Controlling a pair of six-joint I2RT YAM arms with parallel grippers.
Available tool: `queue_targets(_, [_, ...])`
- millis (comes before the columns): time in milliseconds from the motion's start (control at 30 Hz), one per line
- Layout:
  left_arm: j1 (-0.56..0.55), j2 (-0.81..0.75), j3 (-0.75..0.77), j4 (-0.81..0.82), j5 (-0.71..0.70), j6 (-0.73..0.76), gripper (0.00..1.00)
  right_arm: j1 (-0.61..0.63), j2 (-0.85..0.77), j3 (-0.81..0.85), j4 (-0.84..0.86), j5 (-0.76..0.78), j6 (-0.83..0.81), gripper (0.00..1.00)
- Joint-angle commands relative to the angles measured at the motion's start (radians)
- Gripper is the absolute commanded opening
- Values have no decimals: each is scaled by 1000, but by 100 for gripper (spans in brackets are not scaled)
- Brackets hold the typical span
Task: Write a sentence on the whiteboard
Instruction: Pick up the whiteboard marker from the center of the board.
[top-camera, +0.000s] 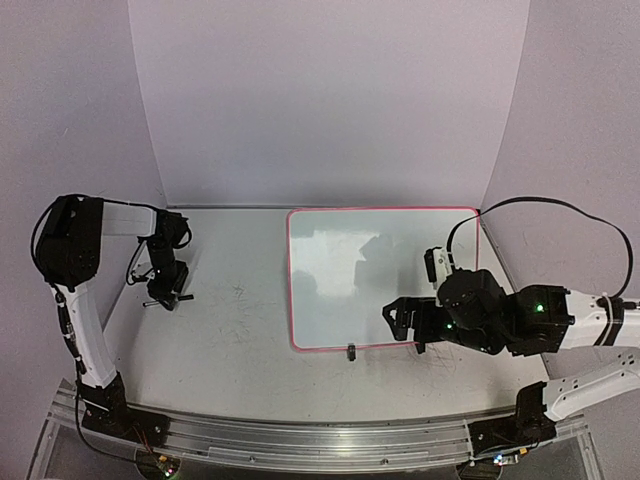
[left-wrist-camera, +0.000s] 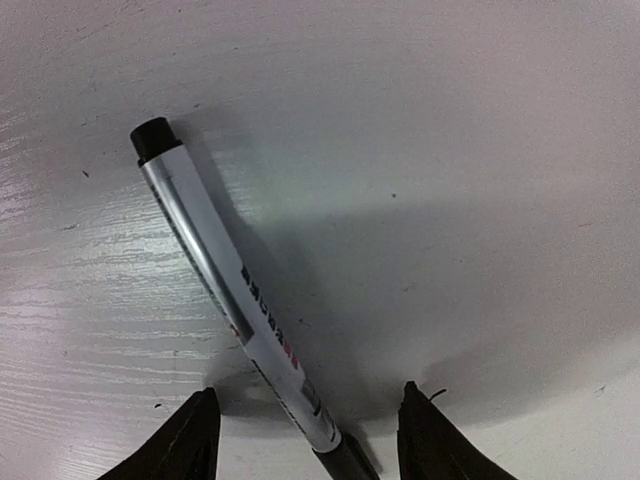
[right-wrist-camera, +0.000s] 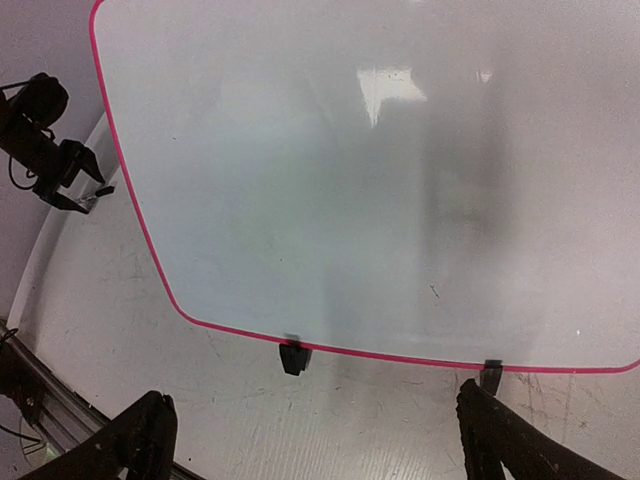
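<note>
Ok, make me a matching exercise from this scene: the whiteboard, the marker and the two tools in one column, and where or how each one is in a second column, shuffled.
Column one
1. whiteboard
2. marker
3. left tool
4. right tool

Column two
A. open, one finger on each side of the marker
B. lying on the bare table, left of the board
C. open, by the board's clipped near edge
D. flat on the table, pink-red rim

Pairs: 1-D, 2-B, 3-A, 4-C
</note>
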Motion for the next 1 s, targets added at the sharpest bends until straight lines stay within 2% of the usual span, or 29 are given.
queue_targets(0, [-1, 32, 31, -35, -28, -12, 58, 1, 12, -2, 31, 15, -12, 98])
queue_targets(233, [-1, 41, 23, -35, -39, -9, 38, 1, 35, 10, 34, 24, -27, 98])
queue_targets(300, [-3, 37, 27, -35, -46, 1, 28, 1, 40, 13, 34, 28, -30, 98])
queue_targets(367, [-7, 28, 19, -34, -51, 7, 22, 1, 46, 15, 34, 31, -31, 98])
queue_targets(533, [-26, -6, -29, -35, -52, 10, 17, 1, 66, 31, 34, 46, -38, 98])
queue_targets(733, [-69, -88, -61, -34, -63, 43, 5, 1, 78, 57, 38, 69, -54, 98])
queue_targets(867, [-109, -205, -74, -33, -89, 97, 0, 1, 61, 67, 38, 78, -74, 98])
queue_targets(967, [-147, -336, -71, -30, -160, 164, 0, 1, 21, 61, 36, 95, -75, 98])
